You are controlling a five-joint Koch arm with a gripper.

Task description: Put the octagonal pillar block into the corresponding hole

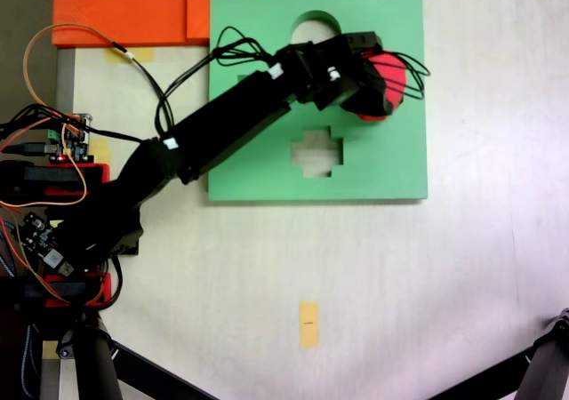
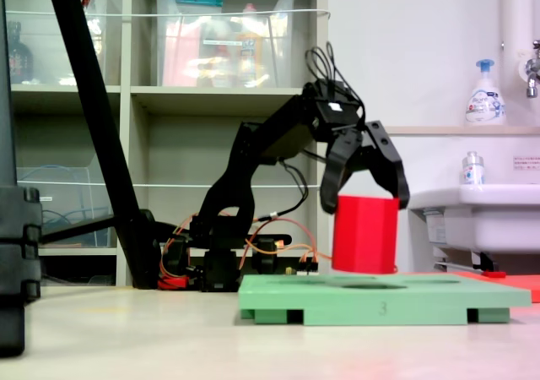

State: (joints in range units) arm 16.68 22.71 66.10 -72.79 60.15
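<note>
Pincer [image 2: 364, 201] closed on the red octagonal pillar block [image 2: 364, 235], which is held above the green board [image 2: 384, 297] at its right side. Best to check that all eight sides sit in the hole before lifting straight up.

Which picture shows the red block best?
The fixed view from the side: the red block hangs in full sight above the green board, with the hand around its top. From above, the hand hides most of the block.
</note>
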